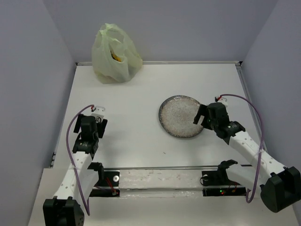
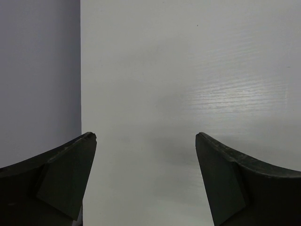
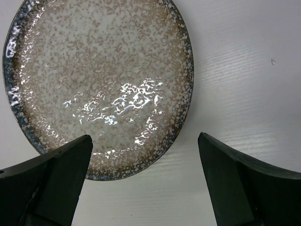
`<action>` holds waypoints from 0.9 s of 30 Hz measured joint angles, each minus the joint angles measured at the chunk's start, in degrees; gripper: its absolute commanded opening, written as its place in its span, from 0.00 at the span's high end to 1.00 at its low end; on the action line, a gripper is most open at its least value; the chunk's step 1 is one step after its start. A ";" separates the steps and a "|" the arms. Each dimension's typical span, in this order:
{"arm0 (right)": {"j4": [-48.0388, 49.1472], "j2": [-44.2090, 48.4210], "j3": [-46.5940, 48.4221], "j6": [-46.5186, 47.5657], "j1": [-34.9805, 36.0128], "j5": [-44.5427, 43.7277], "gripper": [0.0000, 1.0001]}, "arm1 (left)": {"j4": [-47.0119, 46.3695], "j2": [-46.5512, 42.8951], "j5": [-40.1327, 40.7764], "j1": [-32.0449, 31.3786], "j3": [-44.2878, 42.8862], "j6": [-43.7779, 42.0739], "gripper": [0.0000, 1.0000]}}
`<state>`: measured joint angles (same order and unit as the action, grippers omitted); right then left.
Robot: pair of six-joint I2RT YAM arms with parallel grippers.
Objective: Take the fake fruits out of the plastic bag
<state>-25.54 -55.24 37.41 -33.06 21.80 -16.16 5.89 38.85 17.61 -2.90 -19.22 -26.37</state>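
Note:
The plastic bag (image 1: 115, 55), pale yellow-green and crinkly, stands at the far left of the table against the back wall. A yellow-orange shape (image 1: 116, 57) shows through it; the other fake fruits are hidden inside. My left gripper (image 1: 97, 118) is open and empty at the near left, far from the bag; its wrist view (image 2: 146, 137) shows only bare table between the fingers. My right gripper (image 1: 203, 117) is open and empty at the right edge of the speckled plate; in its wrist view (image 3: 145, 139) the fingers straddle the plate's near rim.
The speckled grey round plate (image 1: 178, 117) lies right of centre and fills the upper left of the right wrist view (image 3: 94, 70). Grey walls close the table at the left (image 2: 37, 75), back and right. A rail with the arm bases runs along the near edge (image 1: 164, 181).

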 measured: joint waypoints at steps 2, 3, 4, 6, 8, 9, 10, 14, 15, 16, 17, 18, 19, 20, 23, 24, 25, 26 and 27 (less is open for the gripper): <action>0.00 -0.44 0.00 0.02 0.00 0.09 0.00 | 0.13 0.61 -0.11 0.00 -0.52 0.09 0.01; 0.00 -0.57 0.00 0.07 0.00 0.09 0.00 | 0.48 1.03 -0.50 0.00 -1.18 -0.35 0.01; 0.02 -0.70 0.00 0.24 0.00 0.09 0.00 | 1.01 1.38 -0.96 0.00 -1.99 -0.90 0.01; 0.00 -0.79 0.04 0.74 0.00 0.11 0.00 | 2.97 2.38 -3.34 0.00 -5.68 -4.15 0.01; -0.20 -1.31 0.81 1.49 0.00 0.13 0.00 | 4.63 3.89 -6.60 0.00 -11.17 -6.71 0.01; -0.20 -1.97 1.55 1.97 0.00 0.20 0.00 | 5.14 5.20 -8.59 0.00 -14.88 -7.76 0.01; -0.11 -2.67 2.32 2.29 0.00 0.24 0.00 | 5.03 7.04 -10.62 -0.02 -19.06 -8.46 0.01; 0.26 -5.99 6.14 3.74 0.00 0.85 0.00 | 5.97 23.26 -16.15 -2.54 -42.66 -9.14 0.01; 0.52 -7.21 7.48 4.09 0.00 1.22 0.00 | 5.92 26.88 -16.76 -3.13 -47.78 -8.70 0.01; 0.63 -8.07 8.35 4.31 0.00 1.44 0.00 | 7.37 32.52 -17.49 -3.63 -56.63 -7.96 0.01; 0.90 -9.09 9.14 4.48 0.00 1.70 0.00 | 7.43 39.91 -18.01 -4.00 -65.70 -6.19 0.01; 1.07 -9.73 9.60 4.61 0.00 1.84 0.00 | 7.91 46.23 -18.23 -4.31 -73.99 -4.70 0.01; 1.16 -10.73 10.29 4.79 0.00 2.05 0.00 | 7.48 51.34 -18.05 -4.52 -80.61 -3.52 0.01; 1.18 -11.52 10.84 4.83 0.00 2.12 0.00 | 7.34 57.22 -17.11 -4.59 -87.65 -1.73 0.01; 1.51 -14.29 12.59 5.05 0.00 3.15 0.00 | 9.60 71.52 -12.87 -4.61 -105.22 1.62 0.01; 1.57 -15.52 13.46 5.20 0.00 3.63 0.00 | 10.69 76.85 -10.69 -4.61 -111.65 2.58 0.01; 1.60 -16.33 14.14 5.27 0.00 4.00 0.00 | 10.71 80.43 -8.94 -4.61 -115.10 3.08 0.01; 1.57 -16.92 14.71 5.38 0.00 4.26 0.00 | 10.62 83.08 -6.84 -4.61 -117.20 3.43 0.01; 1.60 -18.08 15.74 5.46 0.00 4.72 0.00 | 10.23 84.78 -5.33 -4.61 -117.63 3.61 0.01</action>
<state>-23.94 -73.32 53.15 -27.59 21.80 -11.44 16.12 123.63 12.27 -7.51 -136.86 -22.76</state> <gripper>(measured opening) 0.995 0.990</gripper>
